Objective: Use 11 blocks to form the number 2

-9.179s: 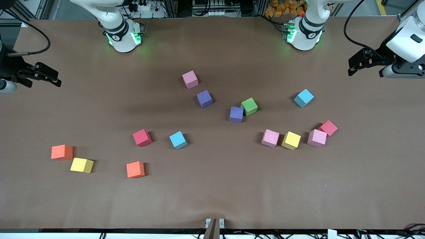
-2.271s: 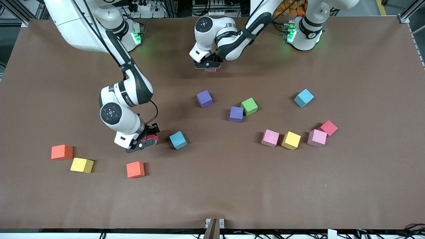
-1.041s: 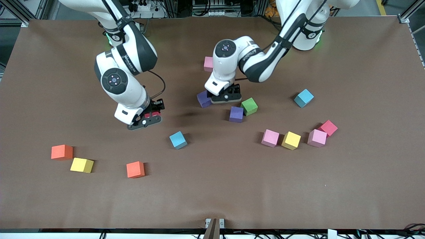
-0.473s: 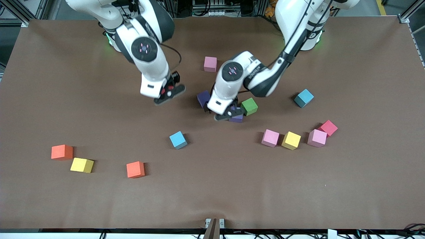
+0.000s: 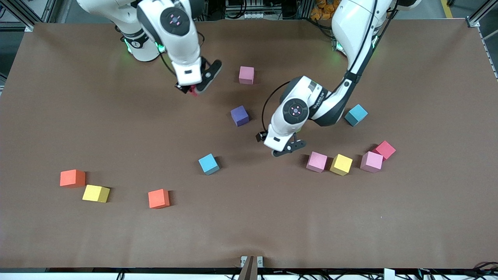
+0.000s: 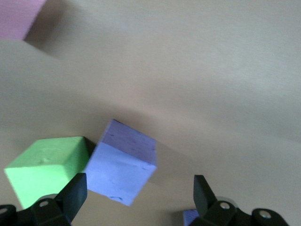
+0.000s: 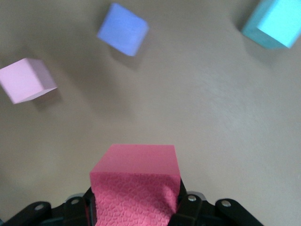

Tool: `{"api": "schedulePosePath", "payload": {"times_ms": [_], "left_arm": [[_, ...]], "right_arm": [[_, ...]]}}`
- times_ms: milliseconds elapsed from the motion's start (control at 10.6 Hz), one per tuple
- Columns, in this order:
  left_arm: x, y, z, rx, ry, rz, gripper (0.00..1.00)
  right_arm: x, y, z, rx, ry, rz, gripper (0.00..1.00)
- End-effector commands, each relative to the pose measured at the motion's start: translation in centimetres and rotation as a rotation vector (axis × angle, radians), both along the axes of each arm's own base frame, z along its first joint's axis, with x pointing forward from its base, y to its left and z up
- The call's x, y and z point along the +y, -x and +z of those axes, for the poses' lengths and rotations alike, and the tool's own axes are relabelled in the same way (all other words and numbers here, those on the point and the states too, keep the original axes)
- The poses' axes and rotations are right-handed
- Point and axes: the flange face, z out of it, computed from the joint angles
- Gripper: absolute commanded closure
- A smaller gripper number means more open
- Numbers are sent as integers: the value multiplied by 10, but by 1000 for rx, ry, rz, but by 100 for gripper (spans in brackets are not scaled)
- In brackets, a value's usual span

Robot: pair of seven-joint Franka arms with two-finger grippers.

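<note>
Worktop (image 5: 249, 233): blocks lie scattered, no digit formed. Right pincer (image 5: 196, 87) up in the air near the pink block (image 5: 246, 75), clenched on a red block (image 7: 135, 183). Left pincer (image 5: 287, 147) released, empty, over the purple block (image 6: 121, 168) touching the green block (image 6: 47, 169).

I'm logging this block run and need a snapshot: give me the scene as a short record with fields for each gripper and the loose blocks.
right gripper: jaws shut on red block, in the air over the table near the pink block
left gripper: jaws open, holding nothing, over the purple block and green block
number 2: not yet formed
loose blocks: another purple block lies nearer the front camera than that pink block
</note>
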Motion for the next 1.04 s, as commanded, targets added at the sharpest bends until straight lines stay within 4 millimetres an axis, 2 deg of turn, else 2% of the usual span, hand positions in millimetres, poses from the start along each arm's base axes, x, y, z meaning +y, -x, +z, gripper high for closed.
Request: {"api": "schedulePosePath", "payload": {"times_ms": [0,95,284,379,473,662,757,852,946], "left_arm": [[22,-19,3,36,-34,185,0],[22,-19,3,48,-60,315,0],[22,-21,4,54,-90,532,0],[17,-20,4,46,-91,621,0],[12,-15,2,46,-105,686,0],[10,-5,-3,74,-176,945,0],[11,1,-12,27,-234,977,0],[2,16,-21,-15,-278,968,0],[-5,23,-26,-22,-296,1007,0]], "right_arm": [[21,23,3,-35,-40,235,100],[24,26,0,-35,-54,323,100],[18,30,-19,-37,-77,457,100],[15,34,-33,-37,-83,465,100],[18,46,-48,-50,-95,485,100],[18,68,-72,-46,-98,492,100],[20,83,-79,-11,-127,445,100],[22,97,-85,-10,-156,414,100],[21,104,-94,-4,-150,388,100]]}}
